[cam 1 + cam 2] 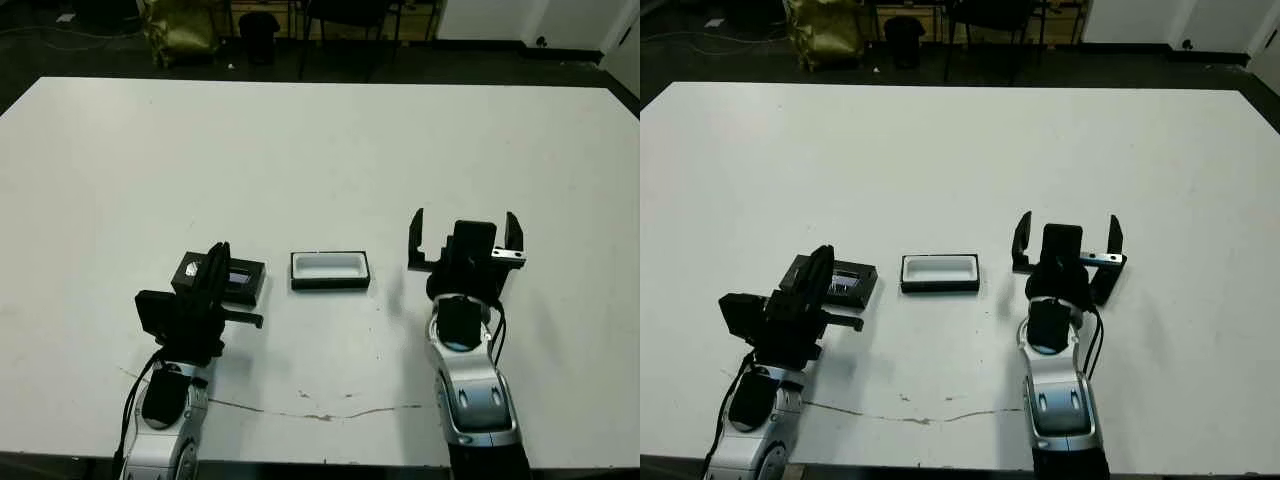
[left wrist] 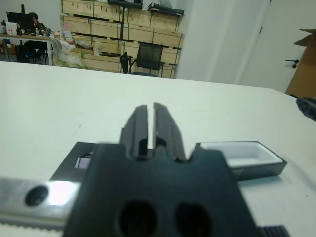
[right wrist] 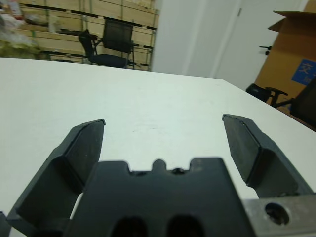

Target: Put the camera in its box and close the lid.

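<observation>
You see the broad white table (image 1: 320,150). The right two-fingered black gripper (image 1: 465,240) is spread wide, holding nothing. The left black gripper (image 1: 218,268), fingers nearly together, hovers over the glossy black rectangular lid (image 1: 243,281). The white-lined black shallow box (image 1: 329,269) sits uncovered between them; no camera is visible.

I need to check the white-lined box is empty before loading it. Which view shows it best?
The left eye view: it looks down into the small black-walled, white-lined box, showing only white lining. The right eye view shows the same. The left wrist view catches it at a low angle beside the left gripper. The right wrist view misses it.
</observation>
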You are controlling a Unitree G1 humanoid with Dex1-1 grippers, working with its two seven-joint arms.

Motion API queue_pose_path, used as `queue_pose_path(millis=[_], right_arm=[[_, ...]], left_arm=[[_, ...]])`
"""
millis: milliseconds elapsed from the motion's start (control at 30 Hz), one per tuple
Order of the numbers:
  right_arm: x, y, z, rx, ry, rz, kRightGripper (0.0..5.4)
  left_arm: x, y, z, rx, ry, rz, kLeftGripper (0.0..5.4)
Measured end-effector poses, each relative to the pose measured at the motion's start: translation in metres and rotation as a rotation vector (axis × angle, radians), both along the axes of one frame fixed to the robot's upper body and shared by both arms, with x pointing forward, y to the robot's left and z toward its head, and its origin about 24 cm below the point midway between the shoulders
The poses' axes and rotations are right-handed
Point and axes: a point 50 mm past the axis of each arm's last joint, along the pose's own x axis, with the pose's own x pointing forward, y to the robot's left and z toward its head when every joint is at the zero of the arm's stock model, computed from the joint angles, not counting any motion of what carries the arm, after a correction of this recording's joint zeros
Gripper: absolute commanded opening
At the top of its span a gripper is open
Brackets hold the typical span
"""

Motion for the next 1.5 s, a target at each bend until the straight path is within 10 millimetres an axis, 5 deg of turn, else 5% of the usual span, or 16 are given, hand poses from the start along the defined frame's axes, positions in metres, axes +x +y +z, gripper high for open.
queue_pose_path(millis=[633, 1500], right_arm=[[0.002, -0.029, -0.003, 0.099, -0.003, -0.216, 5.39], [-0.020, -0.012, -0.037, 0.221, 0.141, -0.168, 5.39]], left_arm=[[0.000, 0.003, 0.000, 0.006, 0.006, -0.012, 0.00], [-0.003, 0.006, -0.002, 0.010, 0.014, -0.035, 0.00]])
